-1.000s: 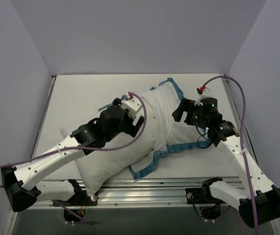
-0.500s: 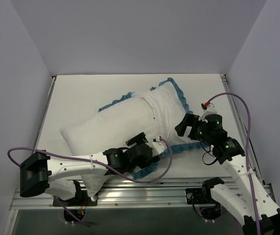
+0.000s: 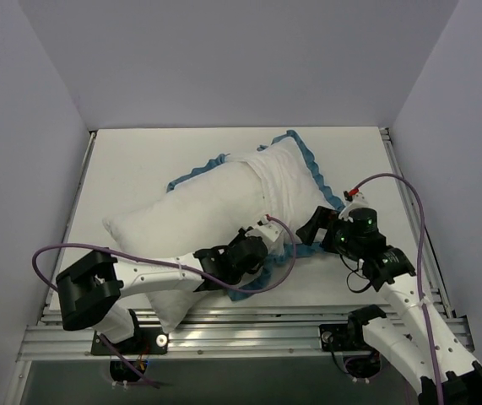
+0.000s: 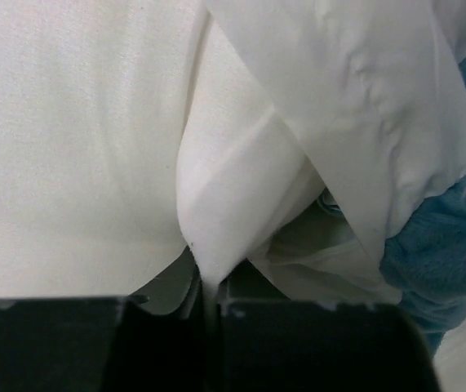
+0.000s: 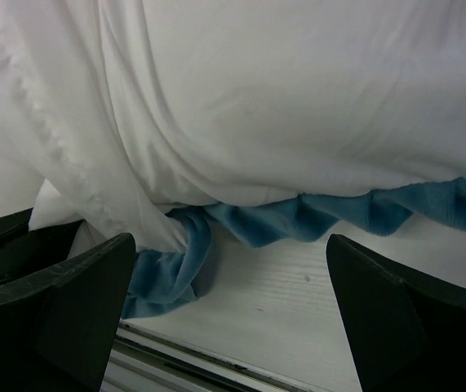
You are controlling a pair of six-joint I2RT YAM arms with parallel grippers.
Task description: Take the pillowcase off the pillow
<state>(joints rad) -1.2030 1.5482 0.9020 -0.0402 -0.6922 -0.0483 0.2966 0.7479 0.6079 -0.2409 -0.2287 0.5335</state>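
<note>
On plump white pillow (image 3: 177, 221), thin teal-ruffled pillowcase (image 3: 289, 181)

Even soft light, sharp, faint shadows

The bottom edge of the left wrist view cuts off the left claw (image 4: 210, 298), leaving only the dark tops of its fingers (image 4: 314, 343). The fold of white cloth (image 4: 216, 220) nipped between them could belong to the pillow (image 4: 69, 131) or the pillowcase (image 4: 363, 98); which one cannot be told. From above, the left arm (image 3: 148, 272) covers the pillow's near flank and the pillowcase swallows its far end. The right wrist view crops the right claw (image 5: 231, 245) at both lower corners.
</note>
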